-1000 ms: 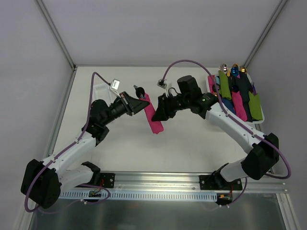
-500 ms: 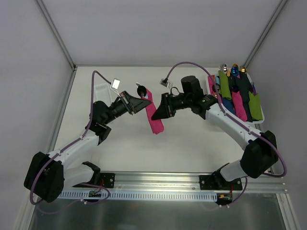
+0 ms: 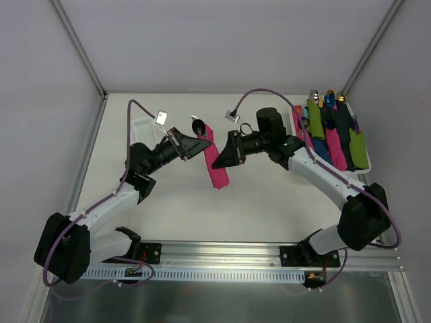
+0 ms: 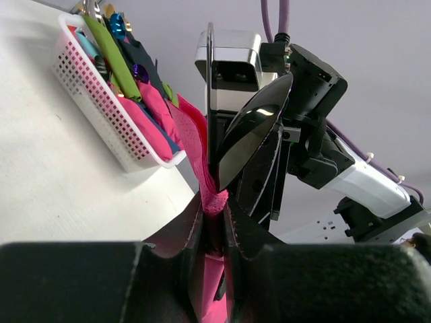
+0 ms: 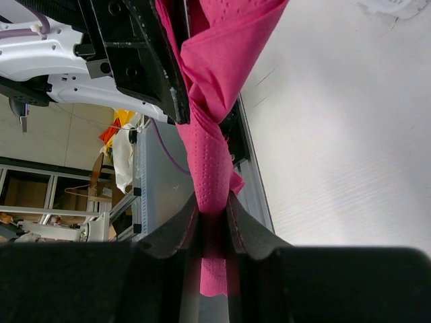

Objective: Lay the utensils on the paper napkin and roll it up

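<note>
The pink paper napkin (image 3: 217, 167) is a slim roll held in the air between both arms, over the middle of the table. The black utensils are wrapped inside it. A shiny black spoon head (image 3: 197, 125) sticks out of its far end and also shows in the left wrist view (image 4: 250, 134). My left gripper (image 3: 201, 145) is shut on the roll's upper part (image 4: 214, 200). My right gripper (image 3: 219, 158) is shut on the roll (image 5: 210, 168) from the other side, just below the left one. The roll's lower end hangs free.
A white perforated basket (image 3: 301, 138) at the far right holds several rolled napkins in green, pink, blue and black; it also shows in the left wrist view (image 4: 101, 111). A narrow white ridged tray (image 3: 140, 125) lies at the far left, behind the left arm.
The left gripper keeps its hold on the pink roll; the right gripper has just closed on it. The left arm and the spoon head have shifted slightly right and away; the right wrist has edged right. The roll hangs much as before.
</note>
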You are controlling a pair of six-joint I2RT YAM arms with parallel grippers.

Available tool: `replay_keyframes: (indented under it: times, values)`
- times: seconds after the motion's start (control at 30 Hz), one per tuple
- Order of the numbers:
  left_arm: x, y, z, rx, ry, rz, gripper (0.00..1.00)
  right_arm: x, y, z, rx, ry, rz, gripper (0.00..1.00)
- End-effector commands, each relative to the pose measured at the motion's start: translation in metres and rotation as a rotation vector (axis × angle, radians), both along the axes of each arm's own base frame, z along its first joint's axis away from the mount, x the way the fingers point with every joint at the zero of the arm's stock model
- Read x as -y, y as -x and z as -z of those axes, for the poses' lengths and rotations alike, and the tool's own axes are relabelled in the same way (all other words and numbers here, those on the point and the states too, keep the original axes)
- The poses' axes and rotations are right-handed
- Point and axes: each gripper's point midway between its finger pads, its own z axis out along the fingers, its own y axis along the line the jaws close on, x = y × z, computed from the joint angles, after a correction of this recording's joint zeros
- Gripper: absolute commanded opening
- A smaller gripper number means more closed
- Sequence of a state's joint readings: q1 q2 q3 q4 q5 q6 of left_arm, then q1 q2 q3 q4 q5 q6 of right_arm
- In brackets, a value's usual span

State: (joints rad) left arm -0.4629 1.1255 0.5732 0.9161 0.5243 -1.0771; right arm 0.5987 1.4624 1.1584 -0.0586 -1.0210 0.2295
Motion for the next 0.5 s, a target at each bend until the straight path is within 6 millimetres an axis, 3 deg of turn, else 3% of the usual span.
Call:
replay_keyframes:
  times: [0.0,0.03,0.1,0.2,0.27,0.47]
  values:
    - [-0.003,0.007,-0.025,0.106,0.013,0.008,0.1,0.005,-0.004,-0.025,0.072,-0.074,0.024,0.0]
    - [-0.003,0.006,-0.024,0.102,0.003,0.001,0.18,0.007,-0.004,-0.028,0.084,-0.081,0.028,0.0]
    - [-0.004,0.006,-0.021,0.099,-0.026,-0.008,0.21,0.01,-0.007,-0.031,0.094,-0.085,0.044,0.0]
    - [-0.005,0.004,-0.021,0.105,-0.051,-0.02,0.35,0.015,-0.01,-0.036,0.109,-0.094,0.058,0.0]
    - [-0.005,0.004,-0.018,0.087,-0.066,-0.024,0.53,0.018,-0.012,-0.04,0.12,-0.102,0.064,0.0]
    - [-0.004,0.0,-0.009,0.05,-0.125,-0.022,0.69,0.036,-0.023,-0.048,0.151,-0.121,0.082,0.0]
